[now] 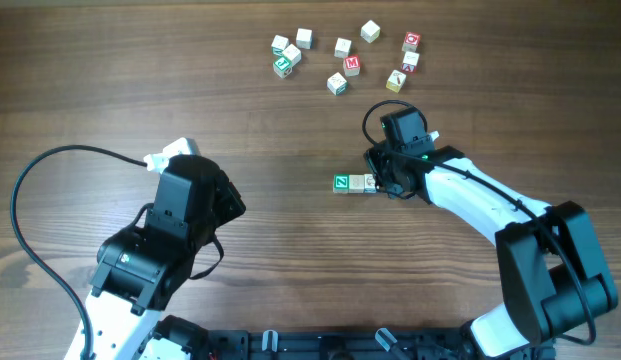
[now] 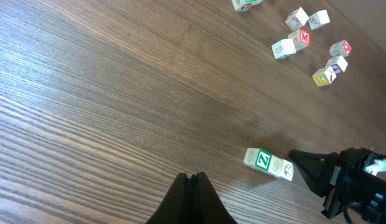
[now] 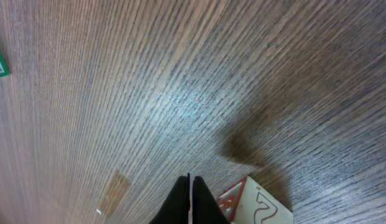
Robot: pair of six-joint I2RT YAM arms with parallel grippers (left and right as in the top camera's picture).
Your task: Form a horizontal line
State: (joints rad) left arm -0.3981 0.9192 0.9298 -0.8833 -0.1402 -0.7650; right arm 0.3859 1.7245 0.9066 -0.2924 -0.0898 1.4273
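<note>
The left gripper (image 2: 193,183) hangs well to the left of the green cube (image 1: 342,183), over bare wooden table (image 1: 140,80). Its fingers are pressed together with nothing between them. Farther up the table from the green cube lies a loose scatter of letter cubes (image 1: 343,47), spread to both sides of it, a few of them red-lettered.

The green cube rests flat, its white letter facing up. The beige cube (image 1: 360,183) touches its right side, so the two lie in a level row. A third cube continues the row, partly covered.

At the third cube sits the right gripper (image 1: 378,183), fingers closed tight and holding nothing. Its wrist camera shows a pale red-edged cube (image 3: 255,202) right beside the fingertips.
</note>
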